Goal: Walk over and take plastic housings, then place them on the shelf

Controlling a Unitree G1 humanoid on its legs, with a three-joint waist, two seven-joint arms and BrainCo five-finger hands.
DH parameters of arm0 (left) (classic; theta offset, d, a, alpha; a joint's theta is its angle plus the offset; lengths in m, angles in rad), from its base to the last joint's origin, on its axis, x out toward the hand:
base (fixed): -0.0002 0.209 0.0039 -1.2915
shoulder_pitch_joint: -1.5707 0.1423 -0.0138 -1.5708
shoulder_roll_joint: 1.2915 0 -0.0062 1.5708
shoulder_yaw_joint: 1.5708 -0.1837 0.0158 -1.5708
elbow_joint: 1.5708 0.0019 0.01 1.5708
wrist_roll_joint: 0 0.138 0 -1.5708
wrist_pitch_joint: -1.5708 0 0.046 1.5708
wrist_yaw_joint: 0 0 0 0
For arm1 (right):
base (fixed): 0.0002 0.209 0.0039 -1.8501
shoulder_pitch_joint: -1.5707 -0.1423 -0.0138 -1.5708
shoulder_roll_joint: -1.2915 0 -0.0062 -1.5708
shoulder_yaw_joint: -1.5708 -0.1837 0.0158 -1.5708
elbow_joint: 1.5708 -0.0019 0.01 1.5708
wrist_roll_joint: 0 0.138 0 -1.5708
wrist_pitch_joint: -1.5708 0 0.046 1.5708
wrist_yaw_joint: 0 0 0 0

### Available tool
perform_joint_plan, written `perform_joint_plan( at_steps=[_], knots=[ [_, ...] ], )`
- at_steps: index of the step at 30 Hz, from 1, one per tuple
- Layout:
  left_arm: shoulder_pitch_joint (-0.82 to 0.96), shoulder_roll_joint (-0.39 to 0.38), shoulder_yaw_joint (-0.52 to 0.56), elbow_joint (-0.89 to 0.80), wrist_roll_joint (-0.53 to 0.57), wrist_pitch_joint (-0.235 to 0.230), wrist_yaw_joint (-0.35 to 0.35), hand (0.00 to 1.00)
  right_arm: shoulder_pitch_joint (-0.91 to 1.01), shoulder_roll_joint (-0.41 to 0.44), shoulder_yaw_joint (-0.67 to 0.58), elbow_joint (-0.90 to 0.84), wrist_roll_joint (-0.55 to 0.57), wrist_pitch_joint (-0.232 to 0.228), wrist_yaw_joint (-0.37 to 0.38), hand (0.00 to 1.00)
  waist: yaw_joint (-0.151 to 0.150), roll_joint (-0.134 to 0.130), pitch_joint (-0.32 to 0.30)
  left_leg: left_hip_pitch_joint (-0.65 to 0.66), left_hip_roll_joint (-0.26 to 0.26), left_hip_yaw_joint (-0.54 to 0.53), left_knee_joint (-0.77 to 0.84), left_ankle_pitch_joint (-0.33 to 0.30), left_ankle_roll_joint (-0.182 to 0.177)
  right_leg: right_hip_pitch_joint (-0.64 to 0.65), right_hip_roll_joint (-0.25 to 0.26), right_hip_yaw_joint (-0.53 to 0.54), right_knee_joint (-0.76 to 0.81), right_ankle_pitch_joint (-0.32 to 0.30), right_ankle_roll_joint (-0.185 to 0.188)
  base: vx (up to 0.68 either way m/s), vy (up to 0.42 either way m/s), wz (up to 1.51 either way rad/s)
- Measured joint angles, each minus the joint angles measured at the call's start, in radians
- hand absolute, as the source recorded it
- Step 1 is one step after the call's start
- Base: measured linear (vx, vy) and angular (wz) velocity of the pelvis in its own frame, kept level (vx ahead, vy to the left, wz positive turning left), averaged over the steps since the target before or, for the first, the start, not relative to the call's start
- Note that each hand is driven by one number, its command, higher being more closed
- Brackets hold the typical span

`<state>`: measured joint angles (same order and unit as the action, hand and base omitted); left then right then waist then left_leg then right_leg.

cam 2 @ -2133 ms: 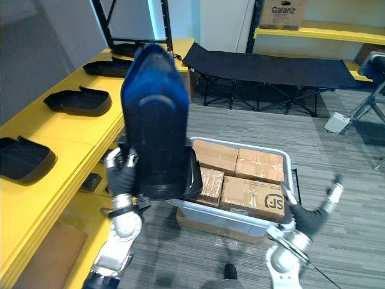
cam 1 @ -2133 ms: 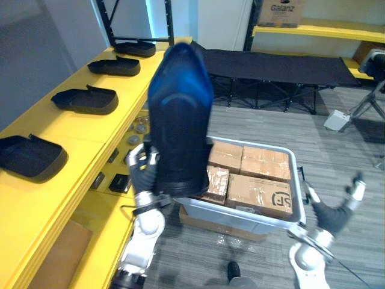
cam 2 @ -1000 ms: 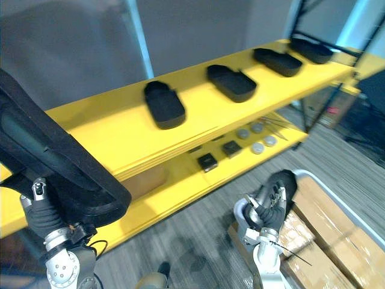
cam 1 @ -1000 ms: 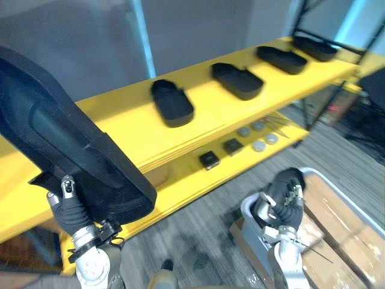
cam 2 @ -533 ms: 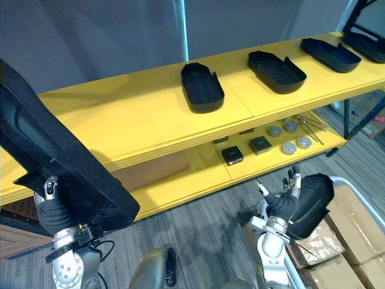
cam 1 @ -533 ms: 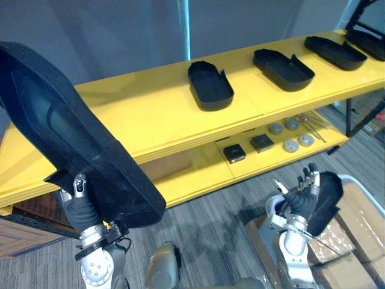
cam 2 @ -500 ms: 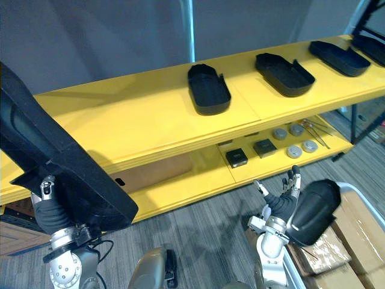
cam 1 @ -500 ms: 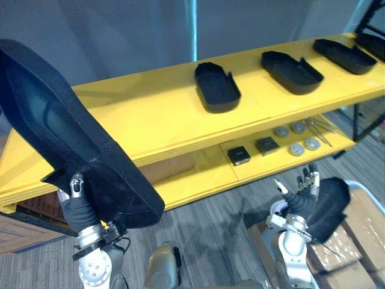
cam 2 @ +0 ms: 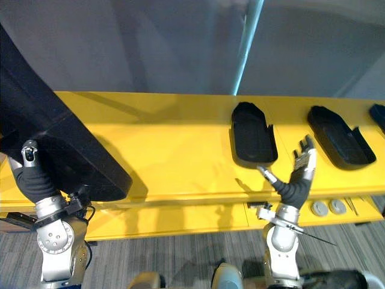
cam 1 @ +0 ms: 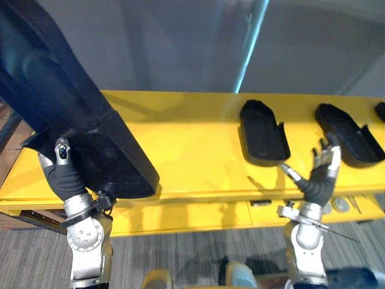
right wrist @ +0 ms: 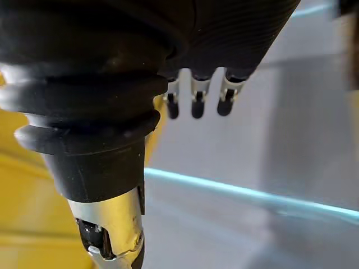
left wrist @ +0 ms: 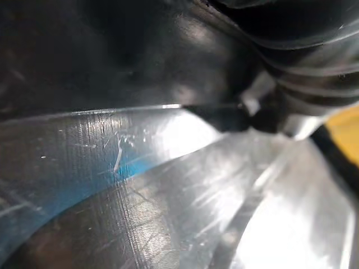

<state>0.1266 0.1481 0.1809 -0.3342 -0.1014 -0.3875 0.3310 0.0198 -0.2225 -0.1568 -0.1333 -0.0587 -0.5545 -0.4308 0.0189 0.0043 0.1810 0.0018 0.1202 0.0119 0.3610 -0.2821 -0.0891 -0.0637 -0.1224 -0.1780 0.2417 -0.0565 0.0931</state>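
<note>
The left hand point(cam 1: 61, 175) grasps a large black plastic housing point(cam 1: 66, 102). Its thumb lies against the near face, and its fingers are behind the part, out of sight. The housing is held high and tilted, with its lower end in front of the left end of the yellow shelf point(cam 1: 180, 150). Whether it touches the top board cannot be told. The left wrist view shows what the head views cannot: the housing's dark, scratched surface point(left wrist: 84, 45) right against the hand.

The right hand point(cam 1: 317, 183) is raised before the shelf's front edge, released and holding nothing. The right wrist view confirms this, with straight dark fingertips point(right wrist: 194, 106) against a grey wall point(right wrist: 280, 140) crossed by a light-blue strip point(right wrist: 235, 193).

On the top board, right of the middle, lies a second housing point(cam 1: 261, 129), hollow side up. A third housing point(cam 1: 349, 125) lies near the right end. The right eye view also shows two round discs point(cam 2: 319, 208) on the lower board point(cam 2: 180, 220), under the right end.
</note>
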Motion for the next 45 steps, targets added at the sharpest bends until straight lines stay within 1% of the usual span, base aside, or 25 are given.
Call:
perform_joint_plan(
  at_steps=[1, 3, 5, 6, 8, 10, 11, 13, 14, 15, 16, 17, 20, 22, 24, 27, 28, 29, 30, 33, 35, 36, 39, 42, 45],
  knots=[
    [0.001, -0.002, 0.003, -0.002, 0.002, 0.009, -0.023, 1.0, -0.024, -0.036, -0.024, -0.019, -0.003, 0.018, -0.011, 0.0, 0.0, 0.02, -0.012, 0.02, 0.01, 0.005, -0.041, 0.01, -0.016, 0.018, 0.015, -0.012, -0.029, 0.005, -0.007, 0.15, -0.129, 0.09],
    [0.001, -0.001, 0.009, -0.013, 0.004, 0.019, -0.053, 1.0, -0.051, -0.056, -0.068, -0.043, -0.003, 0.04, -0.03, 0.0, 0.0, 0.033, -0.02, 0.06, 0.02, 0.039, -0.09, 0.025, -0.029, 0.035, 0.027, -0.007, -0.045, 0.006, -0.009, 0.14, -0.082, -0.12],
    [0.0, 0.002, 0.017, -0.025, 0.003, 0.02, -0.081, 1.0, -0.05, -0.059, -0.127, -0.083, -0.002, 0.053, -0.031, 0.0, -0.006, 0.037, -0.022, 0.086, 0.023, 0.059, -0.111, 0.027, -0.028, 0.043, 0.031, 0.007, -0.052, 0.006, -0.009, 0.1, -0.005, -0.27],
    [-0.007, 0.006, 0.024, -0.025, -0.002, 0.031, -0.108, 1.0, -0.038, -0.059, -0.159, -0.109, 0.01, 0.054, -0.024, 0.0, -0.01, 0.037, -0.023, 0.094, 0.021, 0.078, -0.113, 0.027, -0.028, 0.046, 0.031, 0.019, -0.061, 0.007, -0.009, 0.04, 0.036, -0.37],
    [-0.008, 0.017, 0.04, -0.024, -0.001, 0.064, -0.121, 1.0, -0.018, -0.059, -0.19, -0.156, 0.04, 0.058, -0.001, 0.0, -0.026, 0.036, -0.023, 0.106, 0.013, 0.097, -0.125, 0.027, -0.028, 0.046, 0.029, 0.04, -0.073, 0.009, -0.005, 0.01, 0.042, -0.32],
    [-0.014, 0.054, 0.046, -0.008, 0.0, 0.132, -0.122, 1.0, 0.017, -0.059, -0.229, -0.21, 0.079, 0.059, 0.053, 0.0, -0.048, 0.038, -0.024, 0.11, 0.004, 0.114, -0.147, 0.035, -0.017, 0.033, 0.029, 0.057, -0.091, 0.025, 0.002, 0.0, 0.028, -0.24],
    [-0.018, 0.064, 0.048, 0.003, 0.008, 0.147, -0.115, 1.0, 0.023, -0.059, -0.234, -0.216, 0.087, 0.059, 0.067, 0.0, -0.054, 0.039, -0.024, 0.111, 0.001, 0.118, -0.153, 0.035, -0.017, 0.029, 0.03, 0.066, -0.098, 0.03, 0.003, -0.02, 0.035, -0.34],
    [-0.056, 0.097, 0.073, 0.089, 0.105, 0.207, -0.082, 1.0, 0.053, -0.059, -0.235, -0.216, 0.103, 0.064, 0.128, 0.0, -0.065, 0.039, -0.024, 0.122, -0.001, 0.15, -0.171, 0.04, -0.013, 0.028, 0.038, 0.097, -0.132, 0.059, 0.003, -0.03, 0.038, -0.41],
    [-0.067, 0.105, 0.078, 0.11, 0.117, 0.225, -0.073, 1.0, 0.059, -0.059, -0.234, -0.217, 0.11, 0.067, 0.145, 0.0, -0.067, 0.039, -0.023, 0.125, -0.001, 0.16, -0.175, 0.041, -0.012, 0.027, 0.038, 0.1, -0.139, 0.064, 0.003, -0.04, 0.016, -0.34],
    [-0.088, 0.126, 0.084, 0.15, 0.134, 0.277, -0.069, 1.0, 0.072, -0.059, -0.234, -0.222, 0.131, 0.076, 0.181, 0.0, -0.08, 0.041, -0.022, 0.123, -0.003, 0.164, -0.179, 0.043, -0.01, 0.027, 0.039, 0.104, -0.155, 0.077, 0.003, -0.04, 0.01, -0.16],
    [-0.097, 0.133, 0.088, 0.169, 0.148, 0.301, -0.068, 1.0, 0.079, -0.058, -0.234, -0.224, 0.14, 0.08, 0.195, 0.0, -0.087, 0.042, -0.022, 0.121, -0.005, 0.164, -0.18, 0.044, -0.008, 0.027, 0.038, 0.105, -0.163, 0.082, 0.003, -0.05, 0.013, -0.15],
    [-0.113, 0.147, 0.088, 0.202, 0.155, 0.354, -0.062, 1.0, 0.093, -0.057, -0.231, -0.227, 0.163, 0.082, 0.22, 0.0, -0.092, 0.043, -0.021, 0.121, -0.008, 0.168, -0.185, 0.049, -0.007, 0.025, 0.038, 0.115, -0.177, 0.093, 0.003, -0.05, 0.013, -0.17],
    [-0.142, 0.16, 0.088, 0.291, 0.121, 0.455, -0.063, 1.0, 0.114, -0.055, -0.222, -0.238, 0.198, 0.095, 0.27, 0.0, -0.095, 0.056, -0.013, 0.119, -0.009, 0.192, -0.188, 0.05, -0.005, 0.025, 0.042, 0.135, -0.215, 0.123, 0.003, -0.05, 0.009, -0.23],
    [-0.158, 0.16, 0.083, 0.355, 0.101, 0.481, -0.062, 1.0, 0.121, -0.055, -0.193, -0.238, 0.224, 0.1, 0.287, 0.0, -0.107, 0.062, -0.009, 0.116, -0.01, 0.192, -0.19, 0.052, -0.002, 0.026, 0.044, 0.137, -0.232, 0.134, 0.002, -0.04, 0.0, -0.07],
    [-0.191, 0.161, 0.078, 0.415, 0.1, 0.506, -0.062, 1.0, 0.122, -0.055, -0.158, -0.238, 0.263, 0.1, 0.306, 0.0, -0.111, 0.066, -0.004, 0.107, -0.01, 0.191, -0.191, 0.054, 0.0, 0.018, 0.044, 0.138, -0.236, 0.138, 0.0, -0.05, -0.009, -0.01],
    [-0.262, 0.182, 0.053, 0.496, 0.1, 0.556, -0.065, 1.0, 0.12, -0.055, -0.09, -0.238, 0.286, 0.103, 0.344, 0.0, -0.113, 0.065, 0.034, 0.099, -0.018, 0.192, -0.202, 0.072, 0.007, 0.005, 0.039, 0.142, -0.236, 0.146, -0.007, -0.06, -0.012, -0.03],
    [-0.275, 0.202, 0.031, 0.52, 0.099, 0.583, -0.073, 1.0, 0.119, -0.054, -0.056, -0.238, 0.296, 0.112, 0.358, 0.0, -0.114, 0.066, 0.039, 0.098, -0.023, 0.195, -0.218, 0.083, 0.009, -0.007, 0.039, 0.148, -0.237, 0.15, -0.009, -0.07, -0.017, -0.06],
    [-0.281, 0.206, 0.025, 0.531, 0.099, 0.593, -0.08, 1.0, 0.119, -0.054, -0.042, -0.238, 0.301, 0.121, 0.366, 0.0, -0.116, 0.066, 0.04, 0.096, -0.024, 0.195, -0.222, 0.087, 0.009, -0.01, 0.038, 0.149, -0.239, 0.153, -0.01, -0.04, -0.013, -0.06],
    [-0.295, 0.206, 0.022, 0.543, 0.087, 0.617, -0.099, 1.0, 0.121, -0.053, -0.024, -0.238, 0.303, 0.136, 0.378, 0.0, -0.116, 0.069, 0.042, 0.096, -0.024, 0.195, -0.225, 0.09, 0.009, -0.011, 0.038, 0.149, -0.242, 0.156, -0.01, 0.0, 0.0, 0.0],
    [-0.327, 0.219, 0.001, 0.569, 0.06, 0.634, -0.125, 1.0, 0.12, -0.053, -0.005, -0.238, 0.303, 0.153, 0.398, 0.0, -0.116, 0.079, 0.049, 0.097, -0.025, 0.193, -0.225, 0.09, 0.01, -0.005, 0.038, 0.149, -0.252, 0.166, -0.003, 0.0, 0.0, 0.0],
    [-0.353, 0.245, -0.009, 0.601, 0.049, 0.645, -0.145, 1.0, 0.122, -0.054, 0.011, -0.233, 0.32, 0.167, 0.412, 0.0, -0.119, 0.084, 0.055, 0.098, -0.027, 0.192, -0.227, 0.092, 0.014, -0.004, 0.037, 0.15, -0.254, 0.169, -0.001, 0.0, 0.0, 0.0],
    [-0.369, 0.253, -0.009, 0.625, 0.038, 0.647, -0.149, 1.0, 0.124, -0.054, 0.028, -0.227, 0.321, 0.169, 0.414, 0.0, -0.12, 0.084, 0.056, 0.098, -0.029, 0.191, -0.23, 0.097, 0.02, -0.003, 0.036, 0.15, -0.257, 0.172, -0.002, 0.0, 0.0, 0.0],
    [-0.407, 0.285, -0.028, 0.686, 0.032, 0.647, -0.152, 1.0, 0.123, -0.055, 0.068, -0.221, 0.321, 0.169, 0.425, 0.0, -0.127, 0.084, 0.057, 0.099, -0.03, 0.19, -0.23, 0.097, 0.02, 0.004, 0.037, 0.151, -0.275, 0.184, -0.004, 0.0, 0.0, 0.0],
    [-0.435, 0.314, -0.047, 0.73, 0.032, 0.648, -0.16, 1.0, 0.123, -0.055, 0.082, -0.212, 0.321, 0.169, 0.433, 0.0, -0.139, 0.082, 0.062, 0.102, -0.032, 0.189, -0.23, 0.097, 0.02, 0.014, 0.034, 0.151, -0.297, 0.192, -0.008, -0.04, 0.01, 0.0],
    [-0.484, 0.326, -0.048, 0.792, 0.033, 0.65, -0.165, 1.0, 0.123, -0.066, 0.082, -0.208, 0.324, 0.17, 0.433, 0.0, -0.142, 0.082, 0.074, 0.101, -0.033, 0.192, -0.23, 0.098, 0.018, 0.015, 0.03, 0.15, -0.307, 0.195, -0.01, -0.05, 0.008, -0.03]
  ],
)
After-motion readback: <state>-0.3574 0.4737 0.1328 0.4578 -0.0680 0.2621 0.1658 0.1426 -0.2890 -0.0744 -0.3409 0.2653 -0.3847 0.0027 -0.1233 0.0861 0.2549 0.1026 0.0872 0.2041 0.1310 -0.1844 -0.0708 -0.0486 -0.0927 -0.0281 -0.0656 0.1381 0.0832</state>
